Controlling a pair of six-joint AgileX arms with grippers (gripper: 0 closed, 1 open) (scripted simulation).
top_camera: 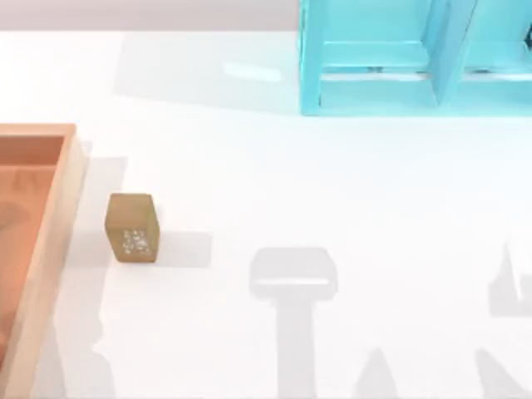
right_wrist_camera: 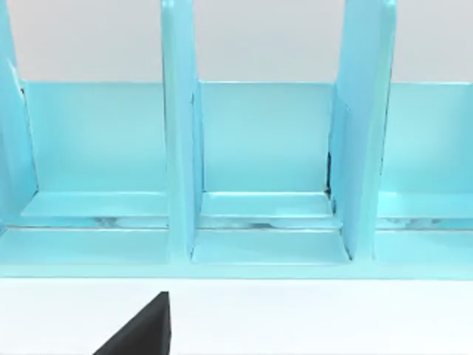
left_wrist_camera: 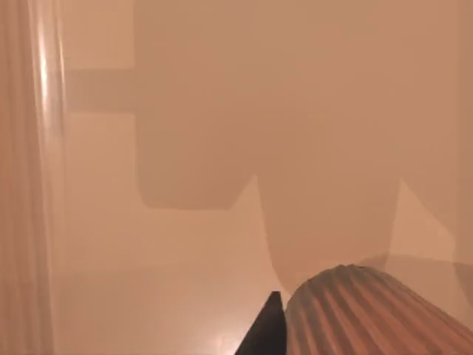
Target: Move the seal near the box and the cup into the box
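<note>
We found the seal (top_camera: 131, 228) upright on the table (top_camera: 332, 191), just beside the box (top_camera: 51, 216) at its left edge. In the left wrist view, the ribbed cup (left_wrist_camera: 369, 314) sat over the box floor beside a dark fingertip (left_wrist_camera: 266, 333); we could not tell either gripper's finger state. The right wrist view faced the cyan shelf (right_wrist_camera: 259, 170) at the table's far edge.

Box (top_camera: 58, 216): cut off at left edge — most of tray unseen.
Shelf frame (top_camera: 374, 75): cropped at top and right.
Cup (left_wrist_camera: 369, 314): partly cut off below.

seal (top_camera: 132, 229) upright beside box (top_camera: 51, 216) | cyan shelf (top_camera: 416, 58) far right
</note>
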